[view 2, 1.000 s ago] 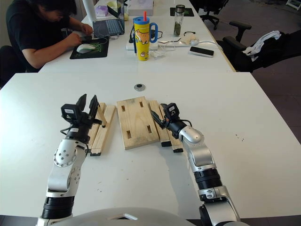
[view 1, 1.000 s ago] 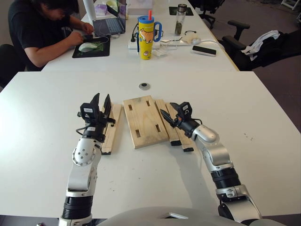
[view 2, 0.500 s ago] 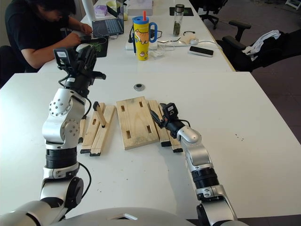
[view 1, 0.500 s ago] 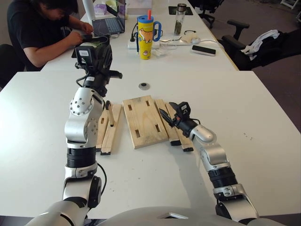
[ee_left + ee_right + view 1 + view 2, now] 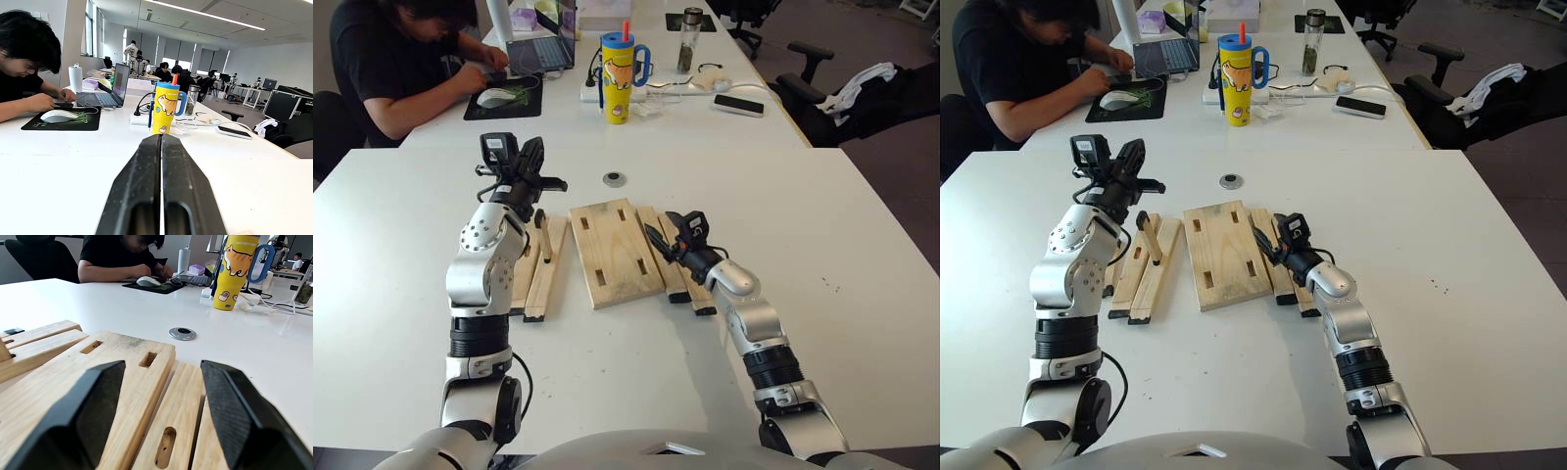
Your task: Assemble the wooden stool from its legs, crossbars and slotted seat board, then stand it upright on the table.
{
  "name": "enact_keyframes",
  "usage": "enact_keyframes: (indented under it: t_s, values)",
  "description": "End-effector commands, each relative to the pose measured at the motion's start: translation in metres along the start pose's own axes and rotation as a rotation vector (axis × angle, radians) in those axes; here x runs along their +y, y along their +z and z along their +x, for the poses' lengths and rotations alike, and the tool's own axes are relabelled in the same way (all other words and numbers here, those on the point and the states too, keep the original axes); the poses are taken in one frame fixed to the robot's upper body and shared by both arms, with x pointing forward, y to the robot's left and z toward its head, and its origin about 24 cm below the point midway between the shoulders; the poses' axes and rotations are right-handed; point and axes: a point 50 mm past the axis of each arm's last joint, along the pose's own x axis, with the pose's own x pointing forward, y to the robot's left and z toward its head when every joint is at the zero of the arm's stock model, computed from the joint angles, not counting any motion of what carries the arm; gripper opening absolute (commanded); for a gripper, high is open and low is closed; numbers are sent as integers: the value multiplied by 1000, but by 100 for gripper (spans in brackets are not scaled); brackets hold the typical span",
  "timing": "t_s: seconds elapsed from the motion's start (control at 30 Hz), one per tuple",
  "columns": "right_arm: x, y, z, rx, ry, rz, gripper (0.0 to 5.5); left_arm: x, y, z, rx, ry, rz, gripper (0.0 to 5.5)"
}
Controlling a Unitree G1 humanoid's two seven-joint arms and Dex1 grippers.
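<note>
The slotted seat board (image 5: 615, 253) lies flat mid-table. Two wooden legs (image 5: 536, 276) lie side by side to its left, and a short dark-tipped crossbar (image 5: 543, 238) sticks up at a tilt from one of them. Two more legs (image 5: 683, 271) lie against the board's right edge. My left gripper (image 5: 530, 160) is raised above the table behind the left legs, its fingers (image 5: 142, 196) pressed shut with nothing between them. My right gripper (image 5: 659, 238) hovers low and open over the right legs; its fingers (image 5: 98, 411) straddle the board's edge and a slotted leg (image 5: 176, 431).
A round cable grommet (image 5: 613, 179) is set into the table behind the board. On the far table stand a yellow mug (image 5: 618, 76), a bottle (image 5: 688, 39), a phone (image 5: 738, 105) and a laptop (image 5: 540, 49), where a person works. Bare table lies left, right and in front.
My left arm lifted off the left legs, swung high, then came down a little, leaving the crossbar standing in a leg. Its fingers closed. The right arm has hardly moved.
</note>
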Motion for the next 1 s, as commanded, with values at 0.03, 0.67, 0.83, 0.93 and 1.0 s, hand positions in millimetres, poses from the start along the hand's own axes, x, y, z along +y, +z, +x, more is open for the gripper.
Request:
enact_keyframes:
  t_s: [0.03,0.67,0.83,0.93,1.0]
  values:
    - [-2,-1,0,-1,-24,-8,287,-9,23,5,-91,-36,10,1]
    - [-2,-2,3,13,-12,1,287,-2,-52,-21,190,31,40,1]
    - [-1,-2,2,11,-13,4,287,-2,-41,-19,139,36,49,1]
    - [-1,-3,1,13,-11,5,287,-1,-26,-15,68,39,69,1]
    - [-2,-3,2,13,-9,5,287,0,-8,-11,-21,47,87,1]
